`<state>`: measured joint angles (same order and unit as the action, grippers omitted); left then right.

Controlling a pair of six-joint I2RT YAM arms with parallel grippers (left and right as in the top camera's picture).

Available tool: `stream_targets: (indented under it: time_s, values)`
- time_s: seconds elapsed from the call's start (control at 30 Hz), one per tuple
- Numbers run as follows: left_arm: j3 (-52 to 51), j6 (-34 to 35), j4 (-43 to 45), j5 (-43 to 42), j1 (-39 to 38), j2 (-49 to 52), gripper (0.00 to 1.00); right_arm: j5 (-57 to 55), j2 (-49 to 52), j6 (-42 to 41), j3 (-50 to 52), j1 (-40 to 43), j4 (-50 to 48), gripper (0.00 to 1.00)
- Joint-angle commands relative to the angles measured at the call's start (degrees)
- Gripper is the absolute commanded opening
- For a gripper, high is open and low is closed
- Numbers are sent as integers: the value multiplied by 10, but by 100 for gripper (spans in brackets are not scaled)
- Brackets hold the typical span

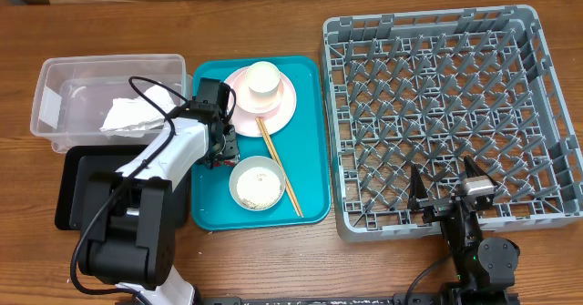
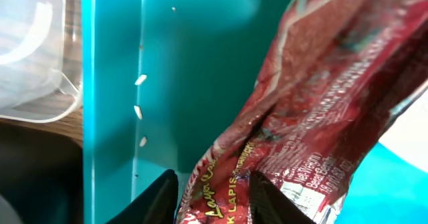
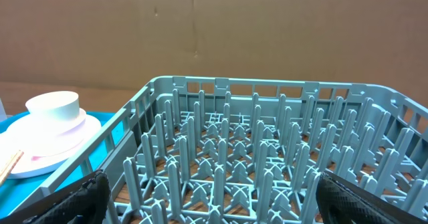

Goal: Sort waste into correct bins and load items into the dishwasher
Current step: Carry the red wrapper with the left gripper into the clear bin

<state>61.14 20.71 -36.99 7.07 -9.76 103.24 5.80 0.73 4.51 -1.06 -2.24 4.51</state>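
The job had only just got going. The white napkin (image 1: 127,114) already lay in the clear tub (image 1: 55,86). The black tray (image 1: 73,191) next to it looked empty, though the arm hid part of it.

The left gripper (image 2: 215,194) was low over the left side of the blue-green tray (image 2: 200,63). The red wrapper (image 2: 321,97) sat between its jaws. The jaws were partly closed and close on both sides of it, but I could not tell if they had a firm hold. A few bits of rice (image 2: 140,79) lay loose on the tray beside it.

Nothing had gone into the big grey rack (image 1: 428,23) yet. All its pegs were bare. The right gripper (image 1: 446,185) waited at the near edge of the rack with its jaws wide open, holding nothing.

So most of the work was left. The pink plate (image 1: 290,100) with the cup (image 1: 262,79) on top, the chopsticks (image 1: 278,164) and the small bowl (image 1: 256,183) were all on the tray, waiting for the rack. The bowl looked to have rice in it, which would need tipping out first.
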Motion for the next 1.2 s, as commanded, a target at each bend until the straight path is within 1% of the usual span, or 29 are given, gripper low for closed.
stream_targets:
  time_s: [0.0, 0.03, 0.07, 0.1, 0.23, 0.37, 0.53, 0.67, 0.8, 0.9, 1.03, 1.17]
  values:
    - [-5, -12, 2, -12, -1, 5, 22, 3, -6, 2, 6, 2, -3, 100]
    - [-5, -13, 2, -14, -1, 5, 12, 3, -6, 2, 6, 2, -3, 100]
    - [-5, -13, 0, -21, -1, 5, 7, 3, -6, 2, 6, 2, -3, 100]
    - [-5, -15, -1, -28, -1, 5, 4, 3, -6, 2, 6, 2, -3, 100]
    - [5, -15, -23, -33, -1, 0, 4, 3, -6, 2, 6, 2, -3, 100]
    - [24, -15, -59, -32, 1, -27, 4, 3, -6, 2, 6, 2, -3, 100]
    - [53, -11, -81, -31, 2, -95, 4, 3, -6, 2, 6, 2, -3, 100]
    - [72, 9, -87, -31, 17, -156, 4, 3, -6, 2, 6, 2, -3, 100]
    - [84, 26, -86, -30, 61, -208, 4, 3, -6, 2, 6, 2, -3, 100]
    - [84, 27, -86, -15, 103, -226, 4, 3, -6, 2, 6, 2, -3, 100]
    - [84, 27, -87, -7, 162, -219, 4, 3, -6, 2, 6, 2, -3, 100]
    - [84, 27, -77, -7, 202, -187, 4, 3, -6, 2, 6, 2, -3, 100]
